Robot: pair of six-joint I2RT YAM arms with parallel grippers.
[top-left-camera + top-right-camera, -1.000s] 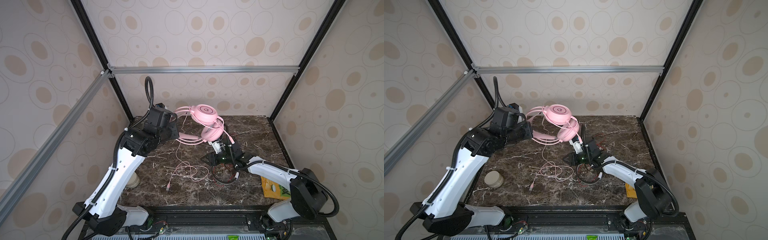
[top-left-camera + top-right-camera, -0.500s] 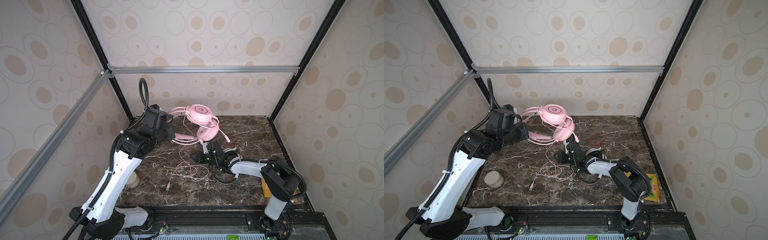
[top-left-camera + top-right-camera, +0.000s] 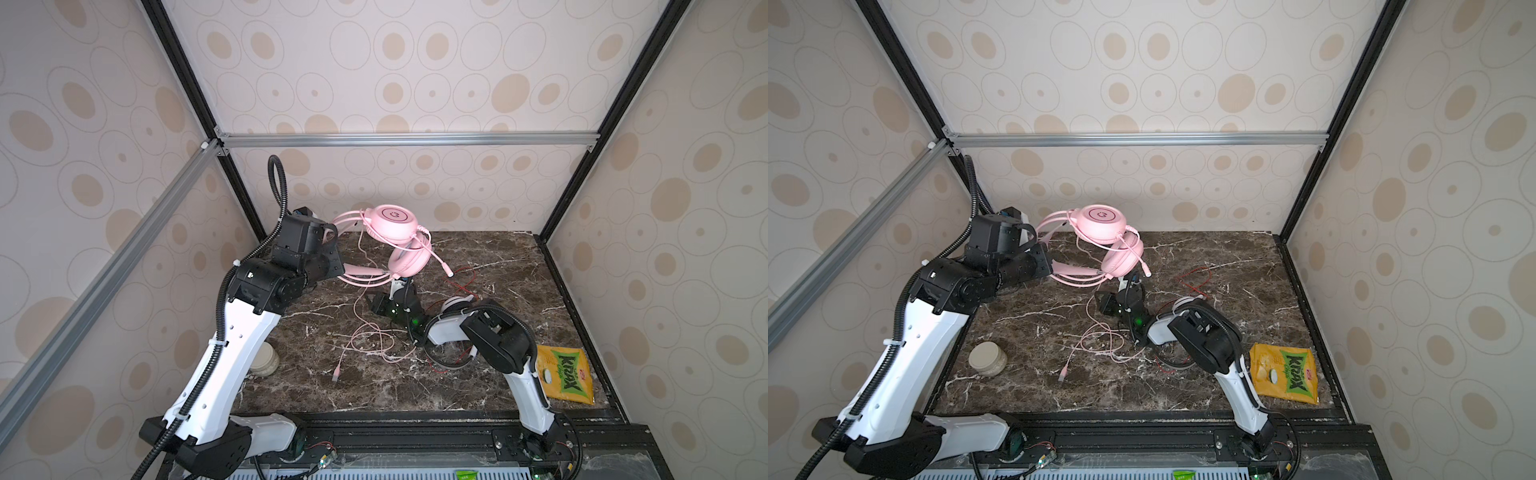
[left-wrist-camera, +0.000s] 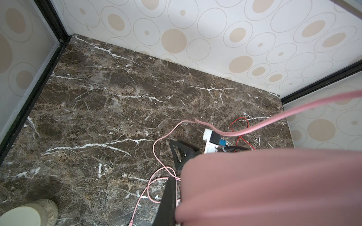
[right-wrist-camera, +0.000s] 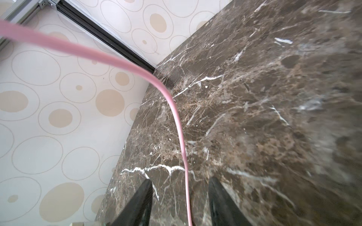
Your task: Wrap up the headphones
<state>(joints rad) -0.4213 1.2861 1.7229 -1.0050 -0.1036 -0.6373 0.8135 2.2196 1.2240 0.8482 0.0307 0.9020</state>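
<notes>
Headphones (image 3: 395, 224) hang above the table (image 3: 490, 266), left tool (image 3: 337, 270) clamped on their headband (image 3: 363, 274); right tool (image 5: 180, 181) stands half open around the pink cable (image 5: 176, 109). Close there first, then wind snug loops.

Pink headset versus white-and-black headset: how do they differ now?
The pink headset hangs above the table, headband in the shut left gripper; the white-and-black headset lies on the table, ungripped. The pink headset shows plainly; the white-and-black headset hides mostly under the right arm. The pink headset trails a pink cable, the white-and-black headset a red cable. Only the red cable lies wholly on the table.
</notes>
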